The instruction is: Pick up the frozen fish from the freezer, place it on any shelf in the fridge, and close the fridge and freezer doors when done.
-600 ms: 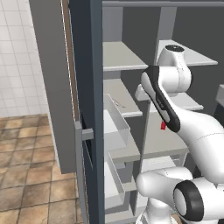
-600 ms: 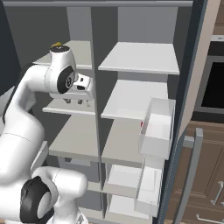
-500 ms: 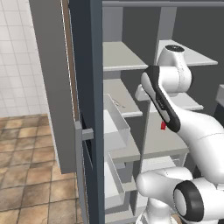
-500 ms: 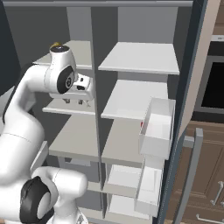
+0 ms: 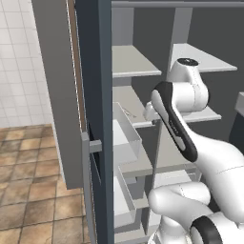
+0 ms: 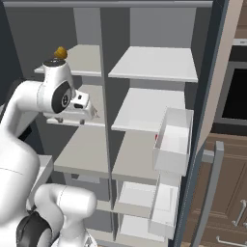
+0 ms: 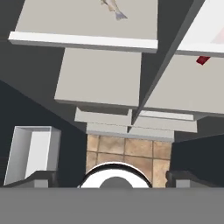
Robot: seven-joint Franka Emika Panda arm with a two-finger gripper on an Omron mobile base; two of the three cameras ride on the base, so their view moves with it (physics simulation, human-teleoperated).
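The frozen fish (image 7: 113,8) is a thin silvery sliver lying on a middle shelf (image 7: 87,24) of the freezer, the left compartment; in the hand view only its tail end shows at the top edge. The fish (image 6: 95,112) lies well past my hand, and the fish (image 5: 127,112) is also seen on the shelf (image 5: 131,107) behind the door bin. My gripper (image 7: 113,177) is open, fingers far apart and pointing down out in front of the shelf, holding nothing. The gripper (image 6: 81,117) hangs well out in front of the fish's shelf, away from the fish. Both doors stand open.
The open freezer door (image 5: 97,119) with grey bins (image 5: 126,136) stands at my left. The fridge door (image 6: 202,144) carries bins (image 6: 171,142) at my right; a small red item is on a fridge shelf inside. An orange item (image 6: 60,52) sits on the top freezer shelf. Tiled floor (image 7: 127,151) lies below.
My arm and hand have sunk a little lower in front of the fish's shelf. The fish and doors have not moved.
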